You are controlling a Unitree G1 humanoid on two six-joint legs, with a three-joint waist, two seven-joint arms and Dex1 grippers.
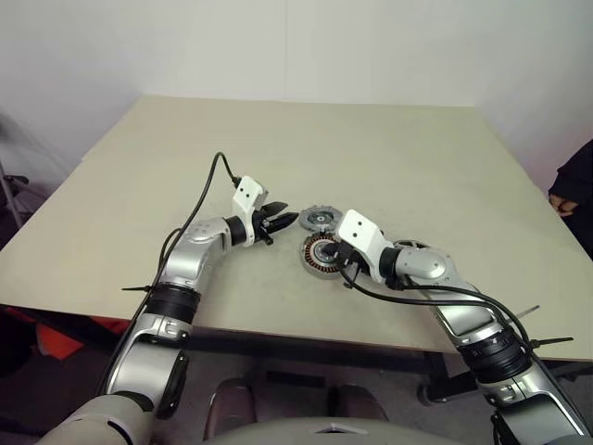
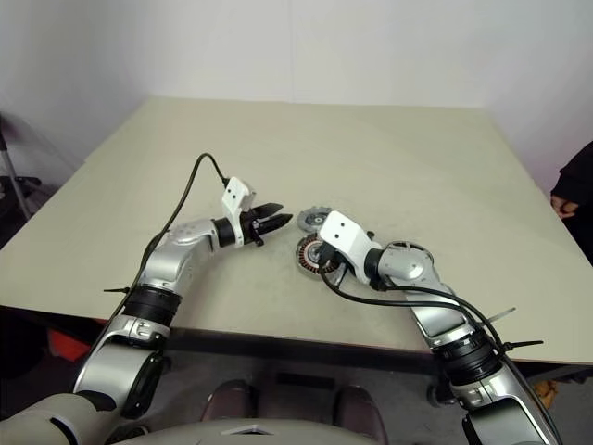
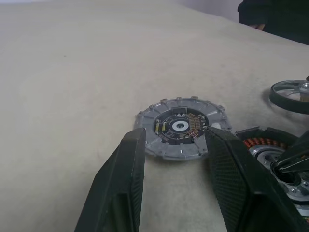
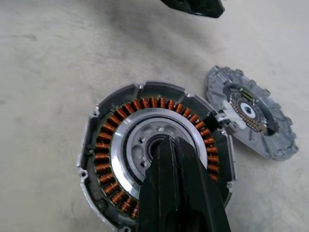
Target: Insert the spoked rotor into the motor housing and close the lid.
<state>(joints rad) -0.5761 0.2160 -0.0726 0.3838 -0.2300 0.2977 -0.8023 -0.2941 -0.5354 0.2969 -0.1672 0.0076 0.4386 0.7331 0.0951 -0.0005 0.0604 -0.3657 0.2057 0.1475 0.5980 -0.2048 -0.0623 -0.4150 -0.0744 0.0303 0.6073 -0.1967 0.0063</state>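
Observation:
The motor housing [image 4: 154, 154] lies open on the table, copper windings ringing its silver centre. Joined to its rim, the toothed grey lid [image 4: 251, 113] lies flat beside it. My right gripper [image 4: 166, 144] is shut, its tips down on the housing's silver centre with nothing held. My left gripper [image 1: 285, 221] stands open just short of the lid [image 3: 179, 128], which shows between its fingers [image 3: 128, 169]. The spoked rotor [image 3: 291, 95], black-rimmed with silver spokes, lies on the table past the housing, apart from both grippers.
The beige table [image 1: 306, 148] stretches wide behind and to the left of the parts. A person's hand and dark sleeve [image 1: 573, 190] rest at the table's right edge. The front edge runs just under my arms.

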